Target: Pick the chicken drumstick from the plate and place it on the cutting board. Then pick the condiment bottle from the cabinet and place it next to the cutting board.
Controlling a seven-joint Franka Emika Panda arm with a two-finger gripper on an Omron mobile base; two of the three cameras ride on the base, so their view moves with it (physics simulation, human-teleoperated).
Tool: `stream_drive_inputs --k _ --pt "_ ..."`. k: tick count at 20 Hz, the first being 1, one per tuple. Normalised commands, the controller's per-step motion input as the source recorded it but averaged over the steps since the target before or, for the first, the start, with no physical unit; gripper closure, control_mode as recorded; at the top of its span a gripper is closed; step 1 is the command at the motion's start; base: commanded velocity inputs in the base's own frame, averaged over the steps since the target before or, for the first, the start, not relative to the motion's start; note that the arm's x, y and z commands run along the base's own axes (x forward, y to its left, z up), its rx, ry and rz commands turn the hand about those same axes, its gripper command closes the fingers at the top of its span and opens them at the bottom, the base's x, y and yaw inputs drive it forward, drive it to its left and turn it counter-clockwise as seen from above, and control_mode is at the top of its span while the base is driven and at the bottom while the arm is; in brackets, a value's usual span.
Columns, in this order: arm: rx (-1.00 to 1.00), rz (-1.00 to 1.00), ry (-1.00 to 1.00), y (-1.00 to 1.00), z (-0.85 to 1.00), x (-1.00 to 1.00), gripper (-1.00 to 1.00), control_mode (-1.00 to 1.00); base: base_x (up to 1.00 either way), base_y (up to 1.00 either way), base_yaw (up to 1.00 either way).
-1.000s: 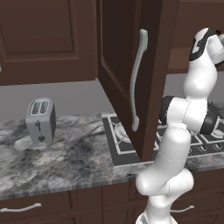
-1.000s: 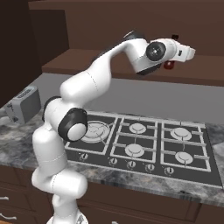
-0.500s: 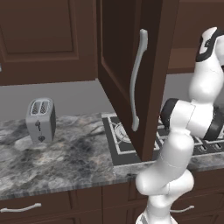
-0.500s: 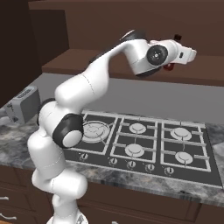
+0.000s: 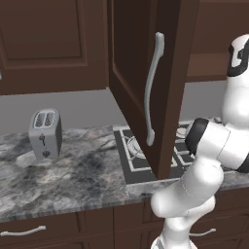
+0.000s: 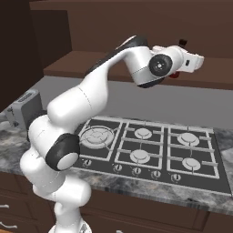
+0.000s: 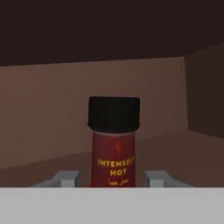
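Condiment bottle [image 7: 113,144]: upright on cabinet [image 5: 160,73] shelf, between part-closed fingers [image 7: 68,178] of gripper [image 7: 113,178]; lift-out and placement beside cutting board outstanding; drumstick step unverifiable.

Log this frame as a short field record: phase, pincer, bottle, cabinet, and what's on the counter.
phase: second part of the task, picking the bottle from the cabinet
pincer: reached into the cabinet at shelf height, one finger on each side of the bottle; not yet closed on it
condiment bottle: upright on the shelf, red body, black cap, label reads INTENSELY HOT
cabinet: door swung open, silver bar handle facing out
counter: toaster on the marble at left; stove with five burners below the arm
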Motion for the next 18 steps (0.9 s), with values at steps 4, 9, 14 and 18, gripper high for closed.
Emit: stream_drive_inputs --k 4,9,14,18 --pt "-0.13 0.0 0.0 0.04 0.27 -0.58 1.0 -1.0 0.0 0.0 0.0" --pt "-0.2 0.0 0.0 0.1 0.37 -0.6 1.0 -1.0 0.0 0.0 0.0" --pt "-0.21 0.0 0.0 0.13 0.29 -0.67 1.0 -1.0 0.0 0.0 0.0" --pt "-0.2 0.0 0.02 0.18 0.1 -0.71 1.0 -1.0 0.0 0.0 0.0"
